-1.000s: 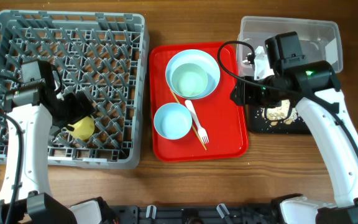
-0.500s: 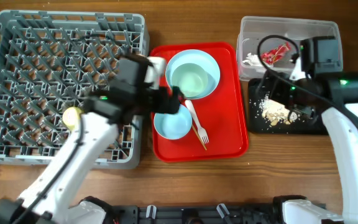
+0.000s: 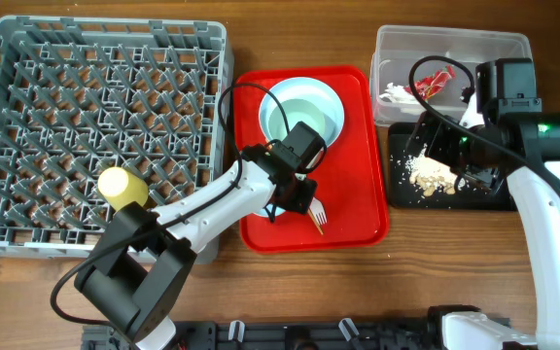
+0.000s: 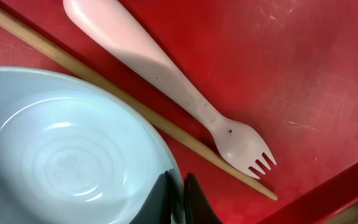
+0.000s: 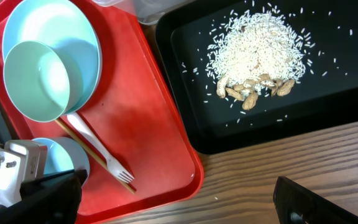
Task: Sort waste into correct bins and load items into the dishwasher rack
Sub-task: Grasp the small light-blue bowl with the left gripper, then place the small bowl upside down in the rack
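My left gripper (image 4: 177,183) is shut on the rim of the small light blue bowl (image 4: 61,149) on the red serving tray (image 3: 358,209); one jaw is inside the rim, the other outside. Beside it lie the white fork (image 4: 166,68) and the thin wooden stick (image 4: 135,106). The mint bowl (image 3: 301,119) sits in the pale plate (image 5: 73,31) at the tray's far end. A yellow cup (image 3: 122,185) lies in the grey dishwasher rack (image 3: 27,58). My right gripper (image 5: 179,205) hangs open and empty over the black tray (image 5: 353,93) by the crumbs (image 5: 260,50).
The clear tub (image 3: 499,49) behind the black tray holds a red wrapper (image 3: 434,83) and white scraps (image 3: 395,92). My left arm stretches across the rack's front right corner. Bare wooden table (image 3: 455,262) lies in front of both trays.
My left arm left the yellow cup in the rack, swung right to the red tray and shut on the small bowl's rim. My right gripper opened fully; the red wrapper now lies in the tub.
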